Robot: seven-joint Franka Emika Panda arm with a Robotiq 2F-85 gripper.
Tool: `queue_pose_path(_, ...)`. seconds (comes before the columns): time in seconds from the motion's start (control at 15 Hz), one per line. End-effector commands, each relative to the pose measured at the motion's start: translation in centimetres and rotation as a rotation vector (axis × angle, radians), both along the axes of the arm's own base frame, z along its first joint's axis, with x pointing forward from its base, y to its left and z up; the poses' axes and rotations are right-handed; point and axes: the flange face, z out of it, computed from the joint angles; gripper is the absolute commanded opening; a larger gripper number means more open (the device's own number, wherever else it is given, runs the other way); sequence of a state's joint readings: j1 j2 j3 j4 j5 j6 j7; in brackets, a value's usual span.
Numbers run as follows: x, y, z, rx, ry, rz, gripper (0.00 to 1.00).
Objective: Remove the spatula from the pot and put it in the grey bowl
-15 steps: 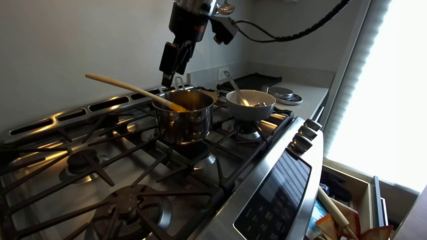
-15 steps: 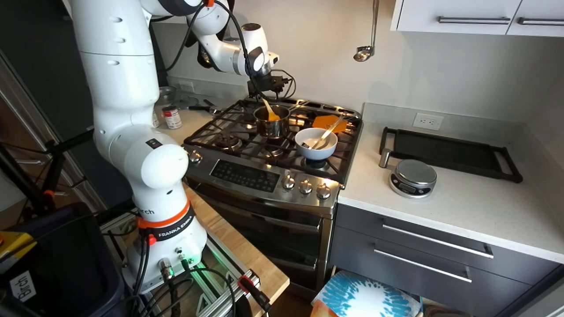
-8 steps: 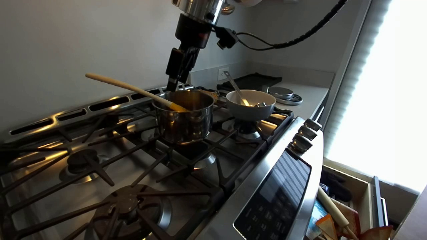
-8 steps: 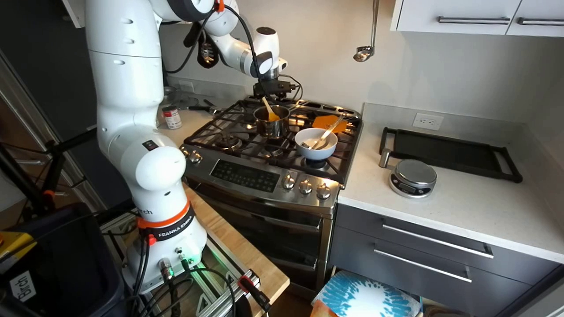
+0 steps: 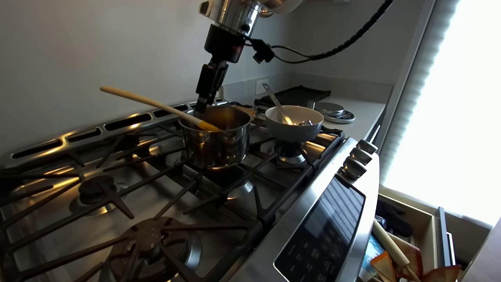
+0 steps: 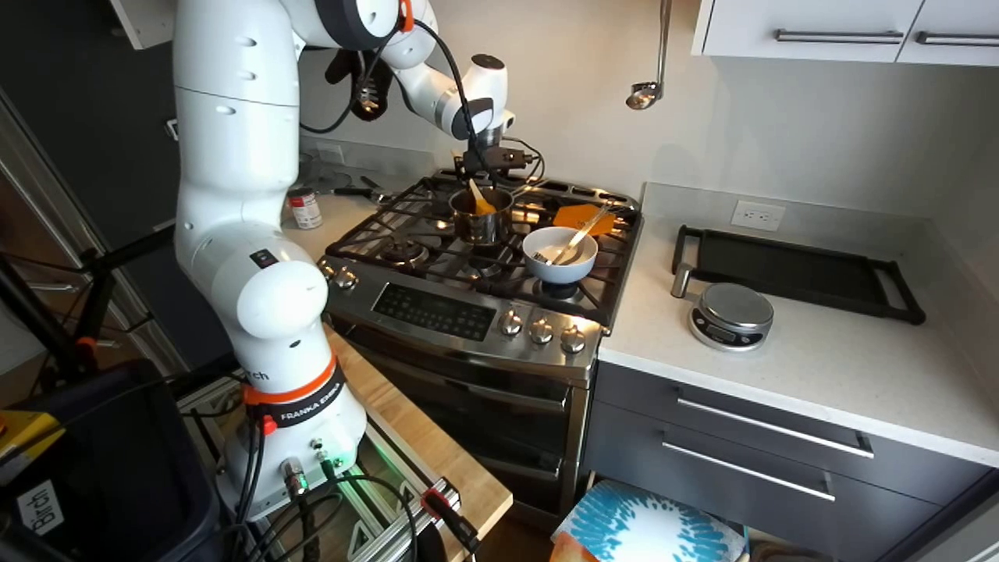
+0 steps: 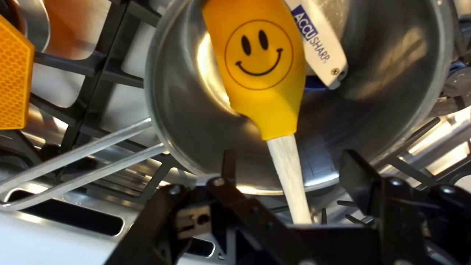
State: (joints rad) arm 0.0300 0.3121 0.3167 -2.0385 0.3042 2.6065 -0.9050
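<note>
We see a pale wall (image 6: 819, 133), with white cabinets (image 6: 741, 22) high on it; lower, a light countertop (image 6: 843, 382) lies over grey drawers (image 6: 765, 511). In an exterior view, we notice at the right side a large white surface (image 5: 446, 117), which is very bright.

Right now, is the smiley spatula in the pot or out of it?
In, head first: the wrist view shows the yellow end of the spatula inside the pot; in both exterior views its handle pokes out.

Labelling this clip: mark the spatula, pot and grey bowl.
Spatula (image 7: 260, 70): wrist view, its yellow head.
Pot (image 5: 216, 147): in an exterior view, its outer wall.
Grey bowl (image 5: 292, 133): in an exterior view, its outer wall.
</note>
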Motion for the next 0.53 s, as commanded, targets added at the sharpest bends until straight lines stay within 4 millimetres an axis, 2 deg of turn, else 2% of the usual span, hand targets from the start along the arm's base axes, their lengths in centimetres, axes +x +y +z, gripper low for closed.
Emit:
queue_pose_path(0.0, 1.2, 0.5, -1.4, 0.021, 0.023, 0.051, 0.74)
queue_pose_path(0.47, 2.8, 1.7, -3.0, 0.022, 0.006, 0.127, 0.67)
